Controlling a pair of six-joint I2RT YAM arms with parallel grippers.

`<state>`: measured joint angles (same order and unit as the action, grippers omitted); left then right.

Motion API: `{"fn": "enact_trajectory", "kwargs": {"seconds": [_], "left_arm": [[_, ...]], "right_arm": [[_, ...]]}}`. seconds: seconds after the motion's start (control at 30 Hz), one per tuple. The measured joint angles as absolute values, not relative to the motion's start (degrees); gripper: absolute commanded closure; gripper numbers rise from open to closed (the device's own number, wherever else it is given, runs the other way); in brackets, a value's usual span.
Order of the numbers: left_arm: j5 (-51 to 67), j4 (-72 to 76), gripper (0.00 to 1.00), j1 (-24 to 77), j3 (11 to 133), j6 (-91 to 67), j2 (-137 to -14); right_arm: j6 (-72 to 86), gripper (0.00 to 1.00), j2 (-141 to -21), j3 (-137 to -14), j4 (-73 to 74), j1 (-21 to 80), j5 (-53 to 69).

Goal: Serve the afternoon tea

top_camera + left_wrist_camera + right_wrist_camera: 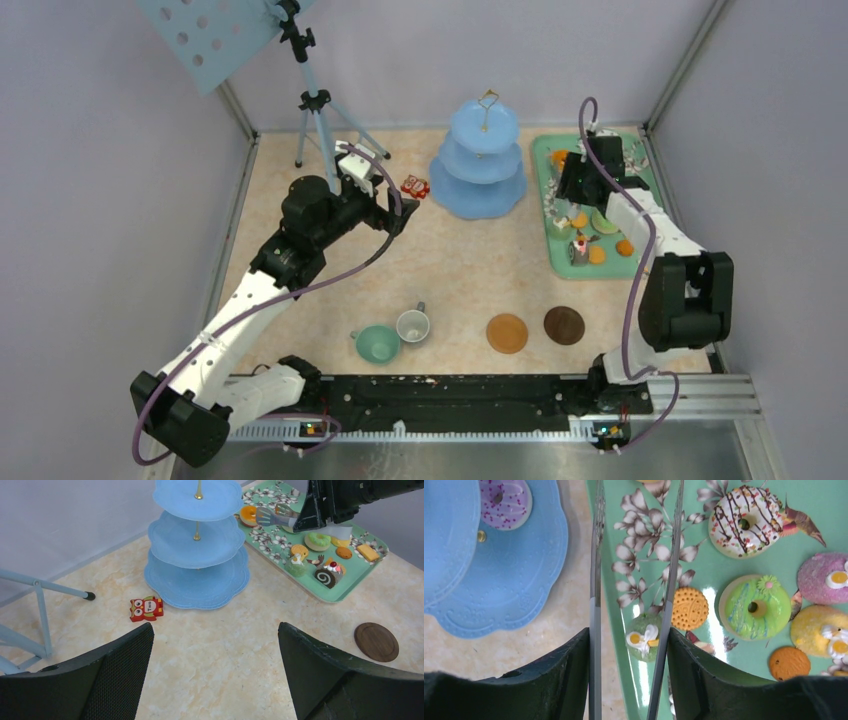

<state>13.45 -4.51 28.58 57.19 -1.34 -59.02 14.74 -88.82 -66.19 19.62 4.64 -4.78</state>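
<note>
Barely started. One purple donut on stand; other sweets on tray. Right gripper clamped on tongs over tray edge. Left gripper jaws apart, empty, near stand. Teal cup, grey-white cup not on coasters; both coasters bare.
</note>
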Motion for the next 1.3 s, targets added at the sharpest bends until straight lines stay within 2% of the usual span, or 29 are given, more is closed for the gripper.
{"fn": "enact_trajectory", "kwargs": {"seconds": [0.37,0.77,1.0,1.13,1.3], "left_arm": [[13.41,-4.29,0.01,28.58,57.19,-1.34,-59.02],[13.41,-4.27,0.01,28.58,57.17,-1.34,-59.02],[13.41,-4.29,0.01,28.58,57.17,-1.32,-59.02],[13.41,-4.29,0.01,28.58,57.17,-1.34,-59.02],[13.41,-4.29,0.01,28.58,57.17,-1.34,-59.02]], "right_arm": [[15.07,0.43,-100.92,-77.47,22.52,1.78,-2.83],[14.33,0.43,-106.98,-81.89,23.42,1.74,-1.80],[14.00,0.50,-109.47,-83.81,23.24,1.74,-1.89],[13.89,0.58,-109.47,-84.16,23.16,1.74,-1.89],[13.56,0.61,-109.19,-83.94,22.92,1.74,-1.85]]}}
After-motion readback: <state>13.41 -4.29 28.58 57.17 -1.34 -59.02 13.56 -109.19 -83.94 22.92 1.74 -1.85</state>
